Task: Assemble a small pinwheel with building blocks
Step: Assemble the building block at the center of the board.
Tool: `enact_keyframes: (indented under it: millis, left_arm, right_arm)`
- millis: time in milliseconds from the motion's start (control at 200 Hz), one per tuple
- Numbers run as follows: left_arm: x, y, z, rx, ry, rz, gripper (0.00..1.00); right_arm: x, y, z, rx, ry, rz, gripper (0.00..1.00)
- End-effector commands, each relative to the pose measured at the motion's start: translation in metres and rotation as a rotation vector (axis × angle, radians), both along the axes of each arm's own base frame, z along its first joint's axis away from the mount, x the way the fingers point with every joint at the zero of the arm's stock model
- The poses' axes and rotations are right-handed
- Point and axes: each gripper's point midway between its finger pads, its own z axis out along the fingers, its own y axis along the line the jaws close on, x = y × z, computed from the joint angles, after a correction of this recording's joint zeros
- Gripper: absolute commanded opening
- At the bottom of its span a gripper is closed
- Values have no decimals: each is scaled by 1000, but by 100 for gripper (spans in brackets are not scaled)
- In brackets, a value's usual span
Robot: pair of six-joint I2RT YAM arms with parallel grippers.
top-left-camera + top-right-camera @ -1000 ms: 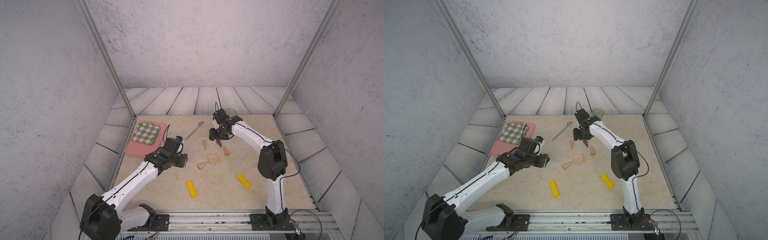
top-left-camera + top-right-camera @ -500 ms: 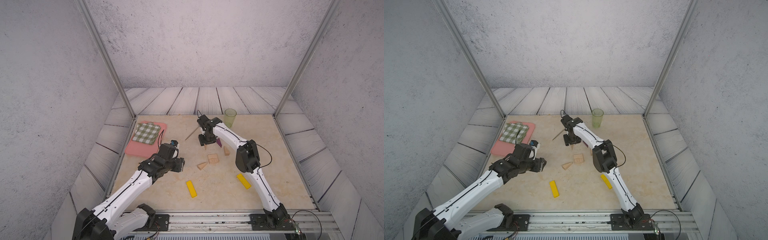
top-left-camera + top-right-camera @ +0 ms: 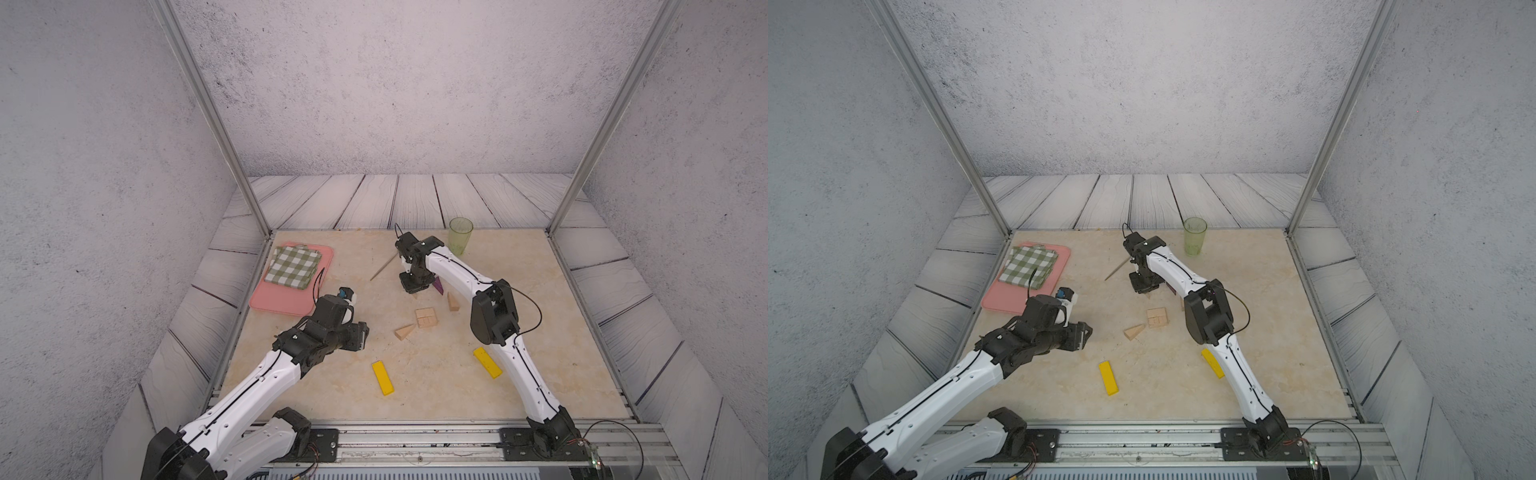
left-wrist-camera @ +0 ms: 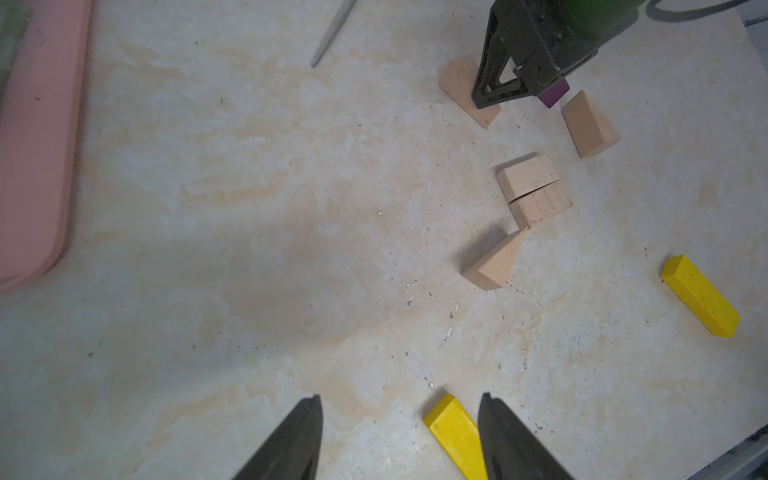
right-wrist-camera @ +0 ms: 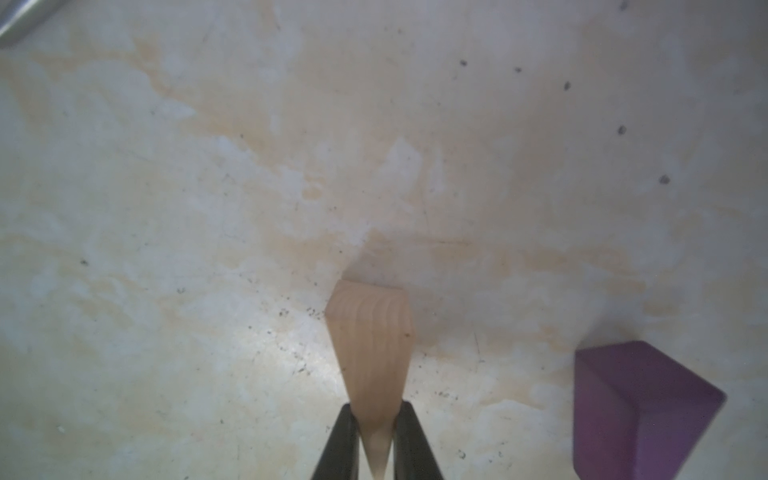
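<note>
Where the walls close in: rough grey plaster stands on the left, far and right sides, and two metal posts (image 3: 208, 116) slant up from the table's far corners.
Floor round the table: pale grey planks (image 3: 374, 199) lie on the left, far and right.
Table (image 3: 561, 332): a beige marbled top, scuffed and speckled, with a metal rail (image 3: 415, 436) along the near edge where both arms are mounted.
Tray (image 3: 286, 301): pink, at the far left, with a folded green-checked cloth (image 3: 293, 271) on it.
Left claw (image 4: 401, 401): spread apart and holding nothing, over bare table to the left of the blocks.
Near yellow bar (image 3: 383, 377): flat on the table, near centre.
Spoon (image 3: 383, 269): thin metal, lying aslant at far centre.
Near wedge (image 3: 405, 332): pale wood, its tip at a corner of the square.
Right claw (image 5: 376, 411): pinching the thin end of the held wedge (image 5: 372, 332), which lies on the table.
Square (image 3: 427, 318): two wooden rectangles side by side at mid-table.
Purple wedge (image 3: 437, 286): just right of the right claw, apart from the held wedge.
Right wedge (image 3: 453, 302): pale wood, just nearer than the purple one.
Cup (image 3: 460, 235): clear green, upright at the far edge.
Right yellow bar (image 3: 487, 363): flat, beside the right arm.
Pinwheel: not put together; its blocks lie loose around mid-table.
</note>
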Motion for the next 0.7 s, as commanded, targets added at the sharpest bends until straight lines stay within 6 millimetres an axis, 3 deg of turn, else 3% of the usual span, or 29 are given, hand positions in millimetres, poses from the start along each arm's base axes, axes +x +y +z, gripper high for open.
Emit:
enact_keyframes:
  millis: [0, 390, 696]
  left_arm:
    - [-1, 1, -2, -14, 0, 8, 66]
    - [-5, -1, -10, -26, 13, -5, 66]
    - [-5, -1, -11, -30, 11, -6, 66]
  right_arm:
    - [-16, 5, -34, -31, 70, 92, 14]
    - [-49, 26, -39, 23, 112, 163, 12]
    - [-58, 17, -31, 9, 111, 174, 13]
